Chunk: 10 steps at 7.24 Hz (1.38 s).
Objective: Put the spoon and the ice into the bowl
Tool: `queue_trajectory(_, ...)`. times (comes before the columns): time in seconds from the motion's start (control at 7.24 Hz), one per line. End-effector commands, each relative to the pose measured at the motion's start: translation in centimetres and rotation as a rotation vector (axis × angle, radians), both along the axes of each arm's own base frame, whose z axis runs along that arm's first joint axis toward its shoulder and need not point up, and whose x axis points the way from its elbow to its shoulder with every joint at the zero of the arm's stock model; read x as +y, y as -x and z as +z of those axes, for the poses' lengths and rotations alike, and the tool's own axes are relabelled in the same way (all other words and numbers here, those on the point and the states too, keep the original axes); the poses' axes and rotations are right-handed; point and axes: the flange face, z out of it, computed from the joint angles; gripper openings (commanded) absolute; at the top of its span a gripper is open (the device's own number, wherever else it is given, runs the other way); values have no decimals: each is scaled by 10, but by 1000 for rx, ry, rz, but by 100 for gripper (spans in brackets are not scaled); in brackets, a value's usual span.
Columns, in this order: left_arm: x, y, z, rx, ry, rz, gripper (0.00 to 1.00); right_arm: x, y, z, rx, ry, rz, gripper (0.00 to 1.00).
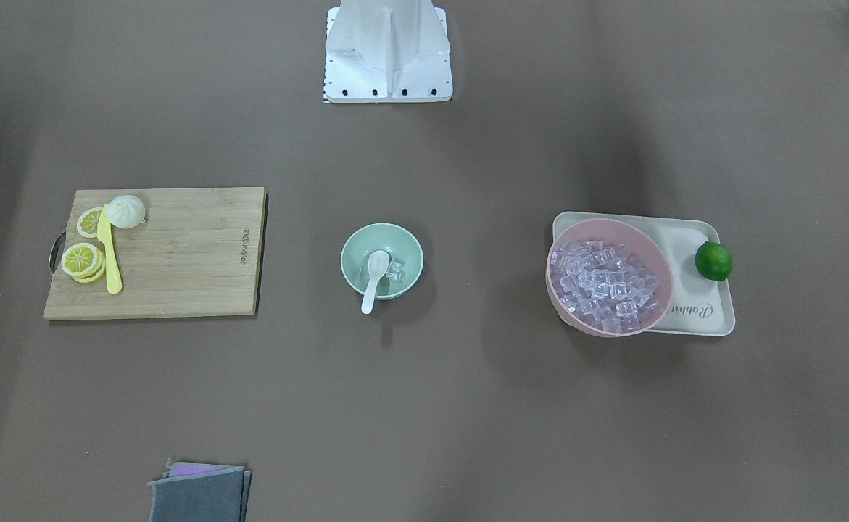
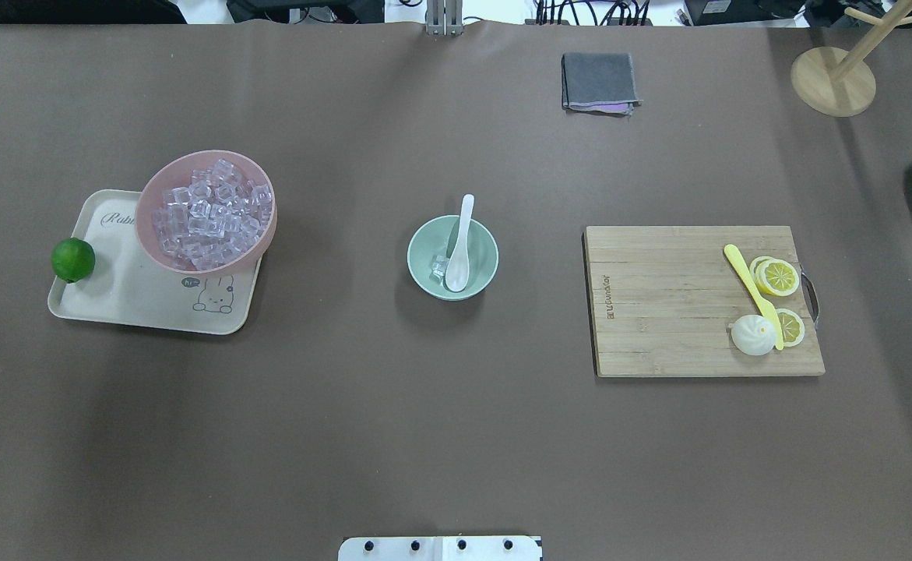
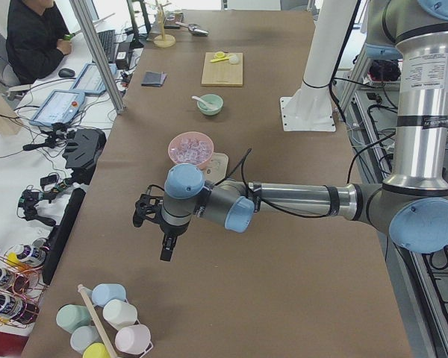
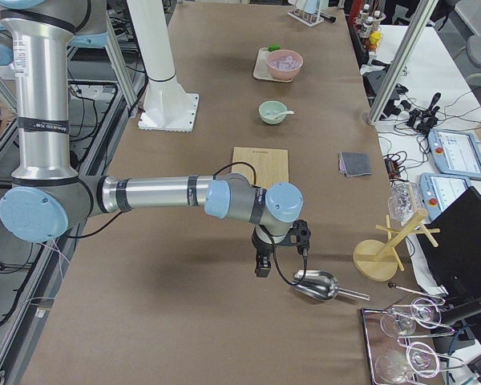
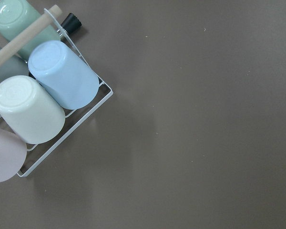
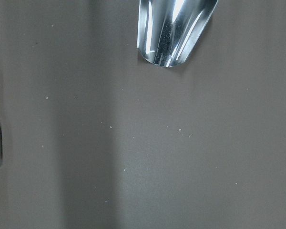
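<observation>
The mint-green bowl [image 1: 352,248] stands mid-table, also in the overhead view [image 2: 418,248]. The white spoon [image 1: 374,277] lies in it, scoop inside and handle over the rim, as the overhead view [image 2: 462,240] shows. A few clear ice cubes [image 1: 395,272] sit in the bowl beside the scoop [image 2: 440,266]. My left gripper [image 3: 166,251] hangs far off at the table's left end, and my right gripper [image 4: 263,267] at the right end near a metal scoop [image 4: 317,285]. I cannot tell whether either is open or shut.
A pink bowl [image 2: 152,199] full of ice sits on a cream tray [image 2: 136,304] with a lime [image 2: 72,259]. A cutting board [image 2: 674,312] carries lemon slices, a yellow knife [image 2: 753,292] and a bun. A grey cloth [image 2: 597,82], a cup rack [image 5: 43,95] and a wooden stand [image 2: 833,78] lie around the edges.
</observation>
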Motion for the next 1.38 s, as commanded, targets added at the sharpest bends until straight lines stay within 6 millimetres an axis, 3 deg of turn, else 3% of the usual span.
queue_trajectory(0.0,-1,-1,2,3,16,1,98,-2,-1,-2,2,-5,1,100)
queue_trajectory(0.14,-8,-2,-7,7,83,4,98,-4,-1,-4,3,-6,4,100)
queue_trajectory(0.41,-4,-5,-17,45,153,19,98,-6,0,-6,1,-11,3,100)
queue_trajectory(0.83,8,-11,3,50,174,40,98,-8,1,-8,-1,-14,3,100)
queue_trajectory(1.24,7,-12,1,60,176,38,98,-6,1,-6,-2,-9,4,100)
